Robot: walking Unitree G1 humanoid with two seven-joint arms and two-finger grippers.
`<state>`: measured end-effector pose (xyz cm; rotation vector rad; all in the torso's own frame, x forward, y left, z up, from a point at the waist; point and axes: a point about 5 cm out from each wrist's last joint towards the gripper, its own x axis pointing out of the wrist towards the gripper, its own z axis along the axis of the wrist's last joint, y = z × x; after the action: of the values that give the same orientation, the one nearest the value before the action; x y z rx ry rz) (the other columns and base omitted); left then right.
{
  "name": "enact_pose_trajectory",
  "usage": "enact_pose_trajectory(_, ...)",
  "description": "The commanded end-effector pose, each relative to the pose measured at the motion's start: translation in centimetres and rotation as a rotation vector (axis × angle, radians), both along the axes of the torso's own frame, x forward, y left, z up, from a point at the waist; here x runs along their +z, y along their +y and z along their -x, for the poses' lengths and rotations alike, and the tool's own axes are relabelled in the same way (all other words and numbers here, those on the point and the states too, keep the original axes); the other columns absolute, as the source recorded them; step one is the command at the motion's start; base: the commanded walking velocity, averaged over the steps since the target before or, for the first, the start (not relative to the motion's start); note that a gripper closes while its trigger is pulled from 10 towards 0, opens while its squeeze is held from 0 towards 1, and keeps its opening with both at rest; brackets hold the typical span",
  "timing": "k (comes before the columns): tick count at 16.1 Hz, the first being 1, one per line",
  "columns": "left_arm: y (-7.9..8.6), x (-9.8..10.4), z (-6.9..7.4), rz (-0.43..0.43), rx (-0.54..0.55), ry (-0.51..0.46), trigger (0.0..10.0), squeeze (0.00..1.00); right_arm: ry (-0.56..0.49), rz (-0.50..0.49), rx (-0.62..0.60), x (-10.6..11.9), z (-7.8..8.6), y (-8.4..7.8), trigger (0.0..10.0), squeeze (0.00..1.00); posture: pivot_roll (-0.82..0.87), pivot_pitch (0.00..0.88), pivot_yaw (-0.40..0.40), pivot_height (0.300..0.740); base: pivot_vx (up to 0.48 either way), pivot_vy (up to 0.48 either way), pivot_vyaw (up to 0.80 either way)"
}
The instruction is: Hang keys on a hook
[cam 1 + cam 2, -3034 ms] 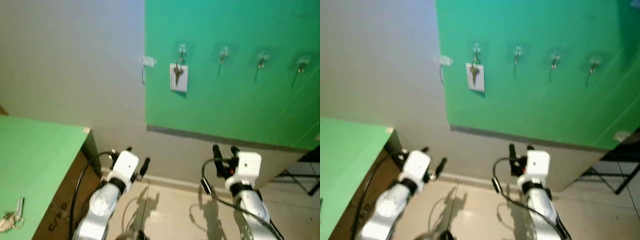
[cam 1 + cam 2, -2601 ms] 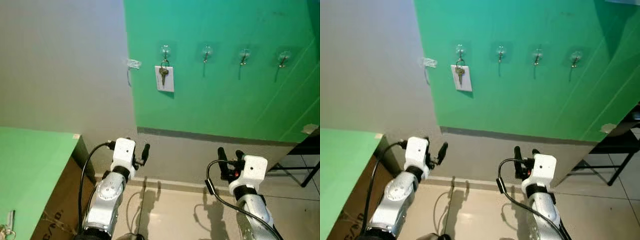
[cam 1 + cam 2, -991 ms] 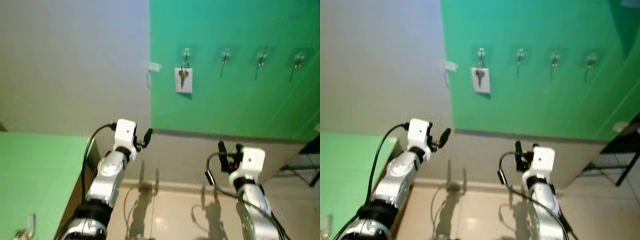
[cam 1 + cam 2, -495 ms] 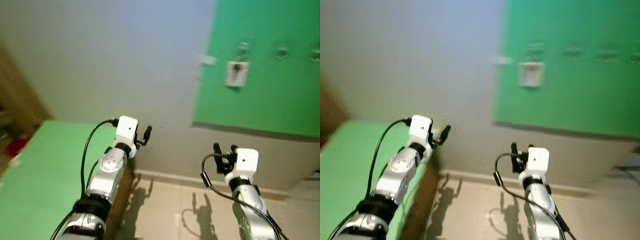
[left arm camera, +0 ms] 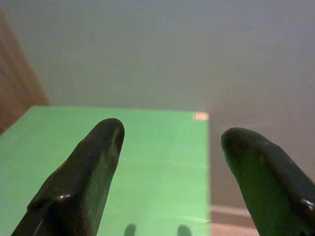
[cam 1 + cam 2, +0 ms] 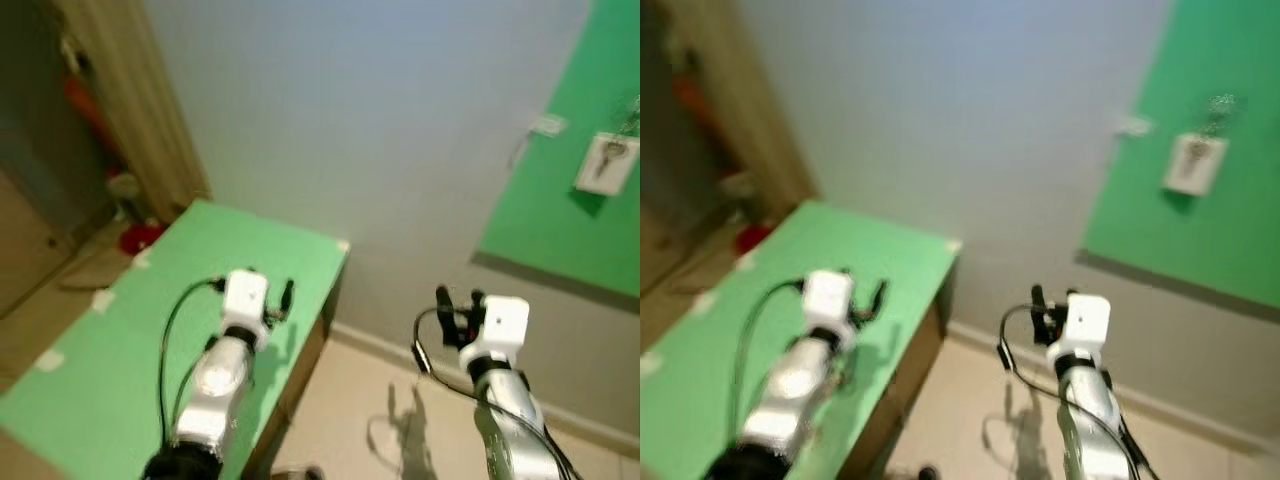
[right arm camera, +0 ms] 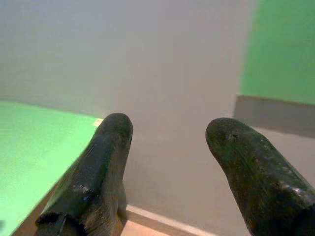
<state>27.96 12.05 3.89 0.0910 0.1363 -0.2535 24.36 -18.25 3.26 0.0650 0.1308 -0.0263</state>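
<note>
Left eye view takes in, at far left, a dim doorway [image 6: 50, 170] with a red thing [image 6: 142, 238] on the floor beside a pale door frame [image 6: 135, 100]; the rest there is too blurred to name. Next comes a green worktop [image 6: 120, 350] with its far corner against the grey wall [image 6: 350, 120]. Its right edge drops to a brown side, beyond which lies bare pale floor [image 6: 350, 420].

The left end effector [image 6: 270, 298] hangs over the worktop near that right edge, its fingers [image 5: 86, 172] spread apart with nothing between them; the left wrist view looks along them to the worktop's far corner and the wall.

The right end effector [image 6: 456, 300] is held over the open floor, well apart from the worktop, fingers [image 7: 98, 167] likewise spread and empty, pointing at the wall.

At far right a green panel [image 6: 570, 200] covers the wall above a grey band. A key [image 6: 610, 152] hangs there in front of a white tag [image 6: 600, 165], high and well apart from both arms; the hook itself is too blurred to make out.
</note>
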Motion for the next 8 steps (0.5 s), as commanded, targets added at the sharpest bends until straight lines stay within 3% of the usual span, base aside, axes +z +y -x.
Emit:
enact_pose_trajectory(1, 0.35, 0.63, -0.61, -0.019, 0.011, -0.016, 10.0, 0.0, -0.01, -0.002, 0.01, 0.26, -0.38, 0.15, 10.0, 0.0, -0.15, 0.0, 0.033, 0.74, 0.0, 0.0, 0.67)
enact_pose_trajectory(8, 0.68, 0.93, -0.84, -0.031, 0.047, -0.019, 10.0, 0.0, 0.006, 0.018, 0.073, 0.22, -0.9, 0.5, 10.0, 0.0, -0.12, 0.0, 0.006, 0.74, 0.0, 0.0, 0.67)
